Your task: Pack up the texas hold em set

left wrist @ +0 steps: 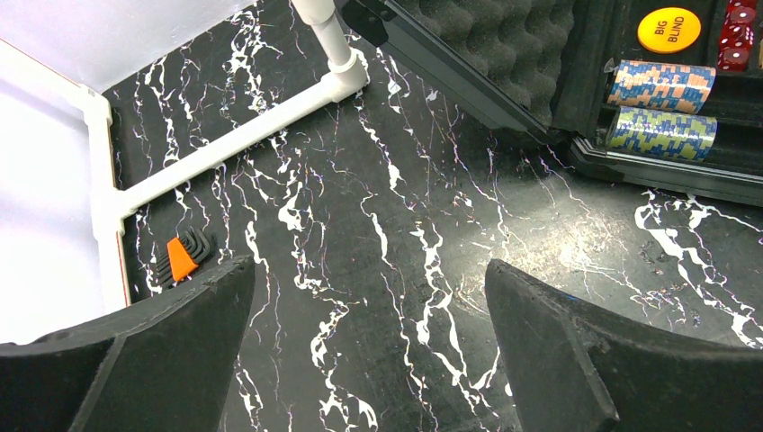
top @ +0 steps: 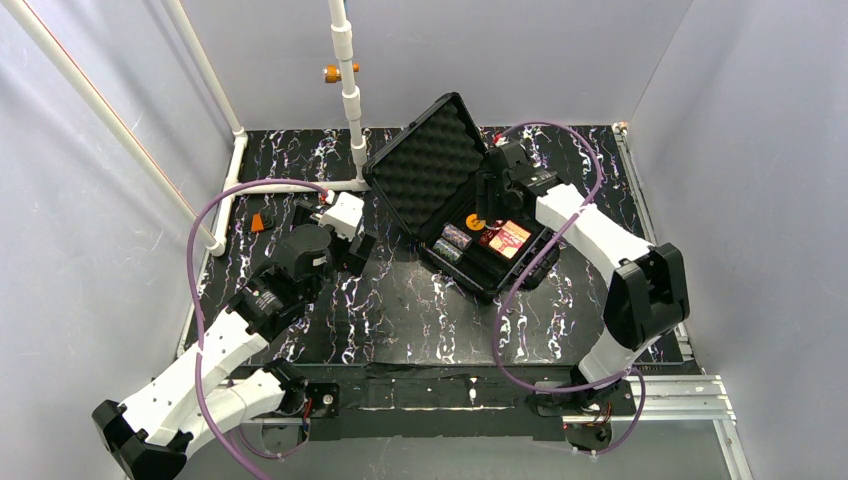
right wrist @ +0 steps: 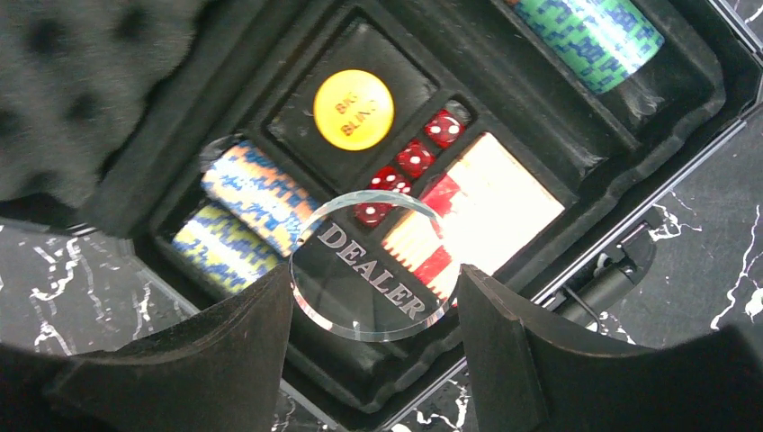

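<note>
The right gripper (right wrist: pixel 375 272) pinches the clear DEALER button (right wrist: pixel 369 292) above the open case (top: pixel 430 165) (chip stacks (right wrist: pixel 256 193), red dice (right wrist: pixel 416 157), card box (right wrist: pixel 490 202) inside); the left gripper (left wrist: pixel 367 274) gapes wide over the table (left wrist: pixel 360 180)

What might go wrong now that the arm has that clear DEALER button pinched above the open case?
1. The right gripper holds the clear DEALER button only by its thin rim; it may slip out and fall.
2. It seems to hang over the red dice and card box, not the pocket with the yellow Big Blind disc; dropped here, it would likely rest on them and keep the case from shutting flat.
</note>
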